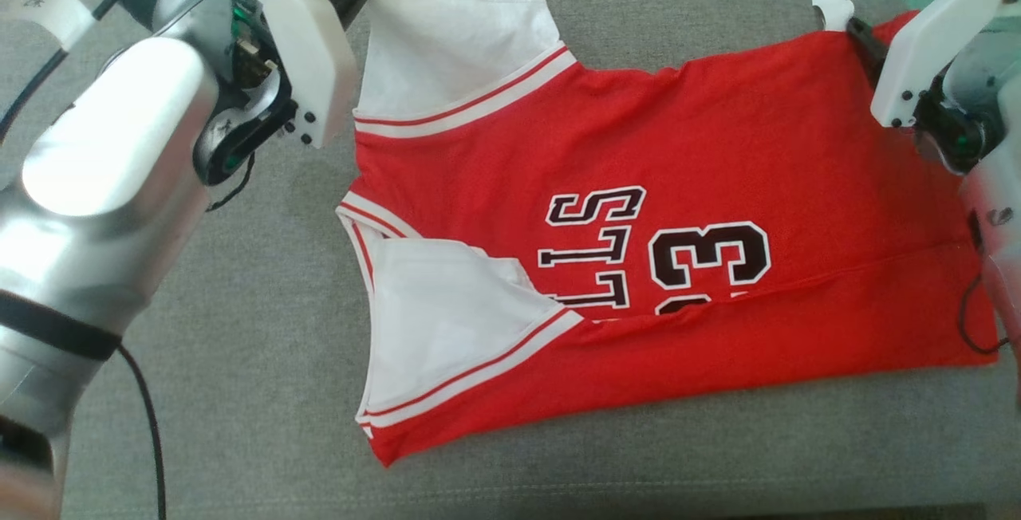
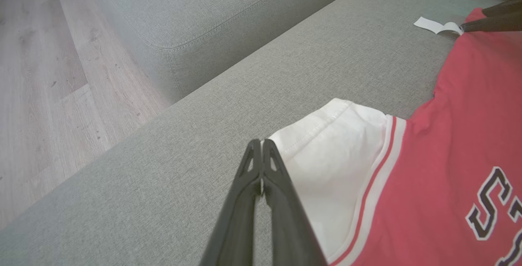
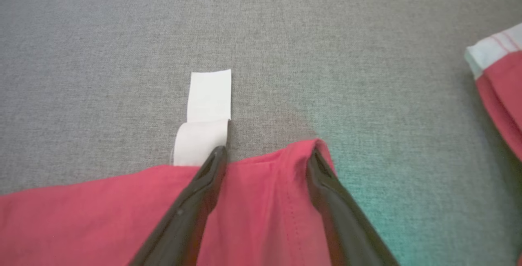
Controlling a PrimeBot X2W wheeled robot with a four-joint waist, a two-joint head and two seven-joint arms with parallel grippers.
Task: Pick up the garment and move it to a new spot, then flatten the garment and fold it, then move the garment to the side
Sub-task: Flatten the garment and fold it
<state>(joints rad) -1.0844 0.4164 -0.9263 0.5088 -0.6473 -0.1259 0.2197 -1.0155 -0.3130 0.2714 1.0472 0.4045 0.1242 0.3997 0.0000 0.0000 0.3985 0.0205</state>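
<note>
Remote op here. The garment (image 1: pixel 678 145), a red jersey with white sleeves, is spread out mostly flat on the grey couch seat (image 1: pixel 239 305). Its collar end is toward my left and its hem toward my right, and its near edge is folded up over the numbers.

Left arm: the silver forearm comes in from the lower left of the head view. The wrist is cocked, so the fingers point across at the far white sleeve (image 1: pixel 447 41). The left gripper (image 2: pixel 261 140) has its jaws pressed fully together, with the tips right against the sleeve's hem corner. I honestly can't tell if any cloth is pinched between them.

Right arm: it sits at the right edge of the head view, reaching in to the far hem corner. The right gripper (image 3: pixel 265 158) is spread wide with both fingers lying on the red fabric. One finger is at the corner itself and the other touches the white label (image 3: pixel 208 94) sticking out of the far side edge. It isn't gripping anything.

A second red-and-white cloth (image 3: pixel 497 86) lies off to the side, apart from the jersey.
</note>
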